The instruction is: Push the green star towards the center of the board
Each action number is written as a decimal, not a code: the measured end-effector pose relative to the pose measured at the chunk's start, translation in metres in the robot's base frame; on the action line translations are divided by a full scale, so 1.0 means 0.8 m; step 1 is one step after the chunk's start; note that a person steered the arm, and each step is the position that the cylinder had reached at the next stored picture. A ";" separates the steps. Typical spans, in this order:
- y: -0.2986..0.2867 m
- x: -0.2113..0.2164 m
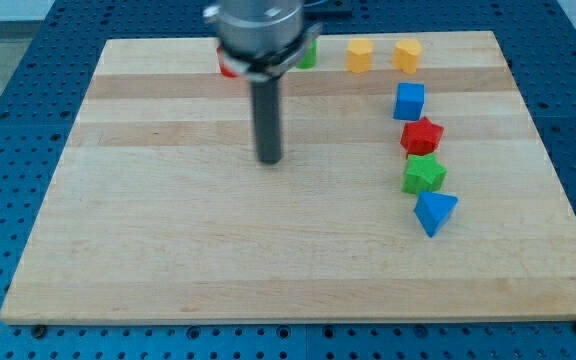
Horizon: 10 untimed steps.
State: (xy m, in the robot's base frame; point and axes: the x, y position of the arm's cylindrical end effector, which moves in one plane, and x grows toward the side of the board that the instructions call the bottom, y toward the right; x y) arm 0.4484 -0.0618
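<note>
Wooden board fills most of the view, lying on a blue perforated table. No writing or labels readable anywhere.

Arm housing enters from the view's top, blurred and cut off by the frame edge. It hides most of a red block and a green block at the board's top edge; neither shape can be made out. The rod hangs straight down from it, upright. My tip rests on bare board just left of centre, touching no block. No fingers on this rig, so nothing is held.

Two yellow blocks sit along the top edge: the left yellow block and the right yellow block, apart from each other, shapes unclear.

Column of four down the view's right: blue cube, red star, green star, blue triangle. Red star and green star look to be touching, as do the green star and blue triangle; the blue cube sits just above the red star.

Green star lies well to the right of my tip, slightly lower in the view.
</note>
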 end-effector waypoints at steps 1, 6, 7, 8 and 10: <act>-0.027 0.017; 0.237 0.211; 0.406 0.183; 0.438 0.123; 0.354 0.057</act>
State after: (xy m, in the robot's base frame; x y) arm 0.4944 0.2211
